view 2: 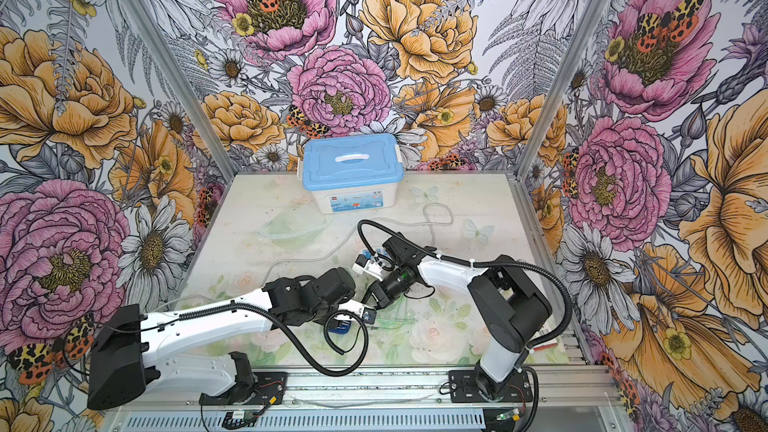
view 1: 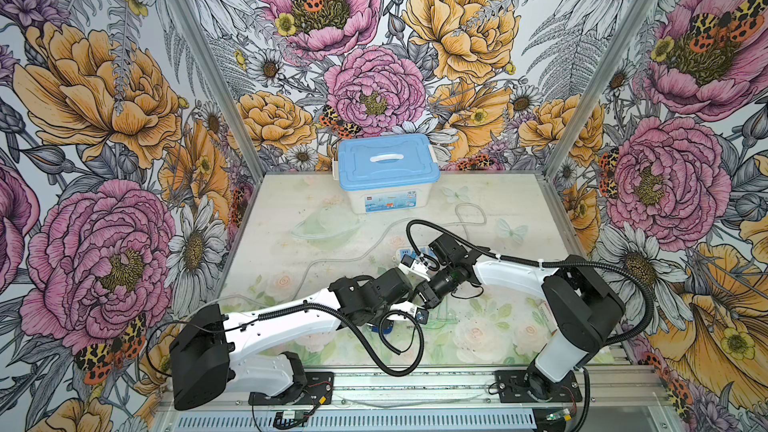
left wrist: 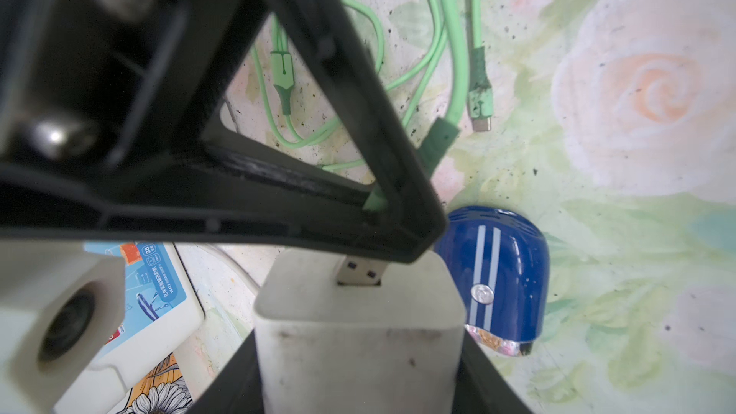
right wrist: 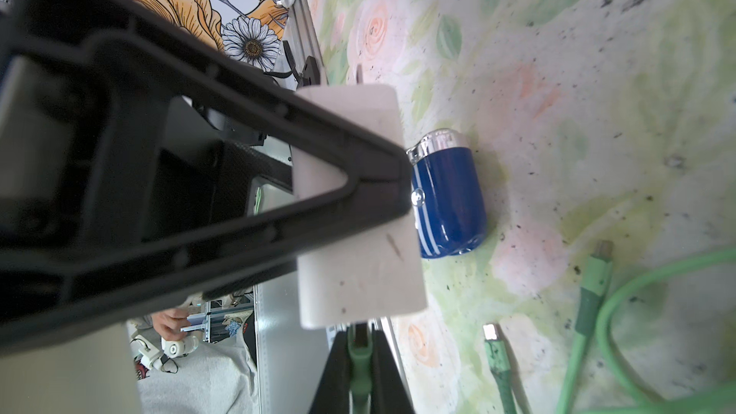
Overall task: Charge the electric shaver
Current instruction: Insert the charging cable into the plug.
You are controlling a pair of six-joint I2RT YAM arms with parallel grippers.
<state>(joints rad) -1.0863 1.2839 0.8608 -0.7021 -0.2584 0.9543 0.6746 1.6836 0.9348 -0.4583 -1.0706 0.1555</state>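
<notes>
- Gripping the white charger block (left wrist: 318, 352), the left tool (left wrist: 360, 336) has its two fingers pressed against opposite sides of the block.
- Right tool (right wrist: 360, 330) is pinched tight on the green USB plug (right wrist: 360, 360) at one end of the green cable (left wrist: 450, 53).
- The plug's metal tip (left wrist: 358, 272) stands in the port on the block's end face; part of the metal shell still shows outside the port.
- Electric shaver (left wrist: 502, 272) lies on its side on the table (left wrist: 637, 272), just beside the charger block, with neither tool on it. Dark-blue body, two pale stripes, silver head end.
- In both top views the shaver shows only as a blue patch near the table's front edge, mostly hidden under the left arm's wrist.
- Loose small connector (left wrist: 480, 123) of the cable lies free on the table, apart from the shaver.
- At the rear of the table stands a box (view 1: 388, 164) with its blue lid on.
- White power strip (view 1: 405, 252) lies mid-table, partly hidden by the right arm.
</notes>
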